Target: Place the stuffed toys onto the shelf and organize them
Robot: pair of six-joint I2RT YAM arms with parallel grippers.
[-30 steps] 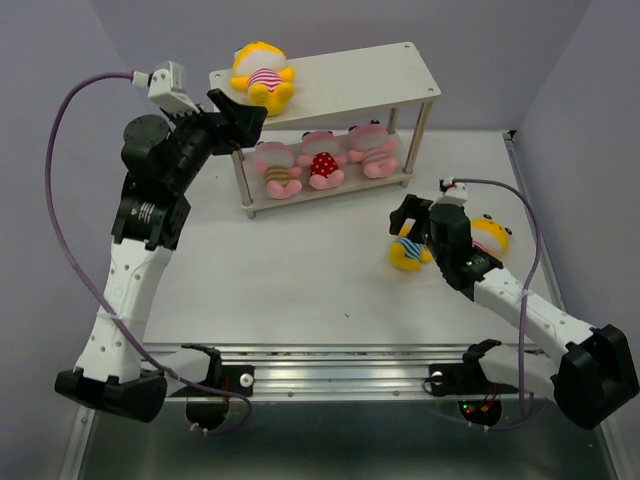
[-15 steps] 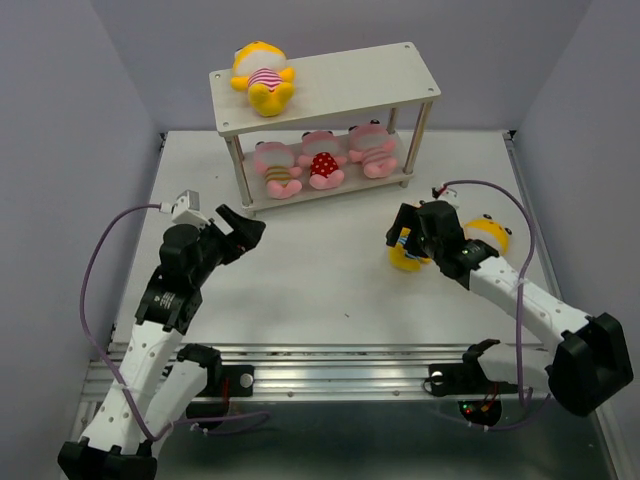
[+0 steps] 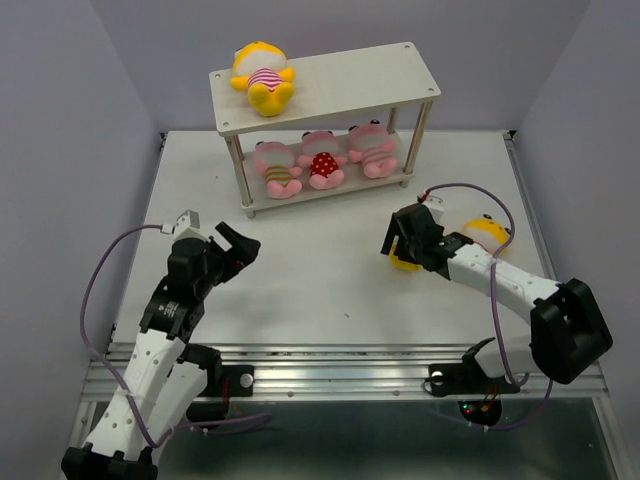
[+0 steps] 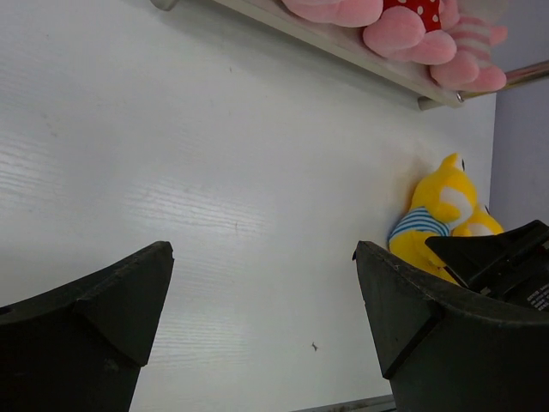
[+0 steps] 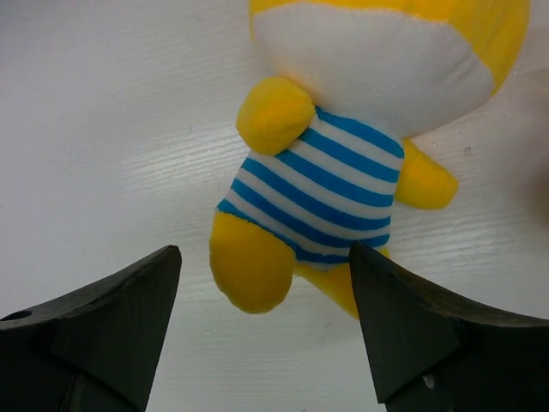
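**Mia:** Where is the yellow plush toy with a blue-striped belly (image 5: 317,180)?

**Ben:** It lies on the flat white table (image 3: 320,290), in front of the right end of the off-white wooden two-board shelf (image 3: 330,85), on the robot's side of it. A second yellow plush toy (image 3: 490,234) lies just beside it, farther out past that end of the shelf.

**Mia:** Which arm is closer?

**Ben:** The right one. The right gripper (image 5: 262,257) is right over the toy. The left gripper (image 3: 237,243) is in front of the shelf's left end, well apart from the toy.

**Mia:** Which way does the toy lie?

**Ben:** On its back, belly up. Its head points away from the fingers and its legs point toward them. It is tipped a little to one side. So one finger is on each side of its legs, and I think a squeeze would go across the toy, not along it.

**Mia:** Is the gripper holding it?

**Ben:** No. The fingers stand wide apart and I see no touch yet. The left gripper is wide too, with nothing in it.

**Mia:** How is the right arm posed?

**Ben:** Stretched low toward the shelf, with its gripper pointed down at the toy.
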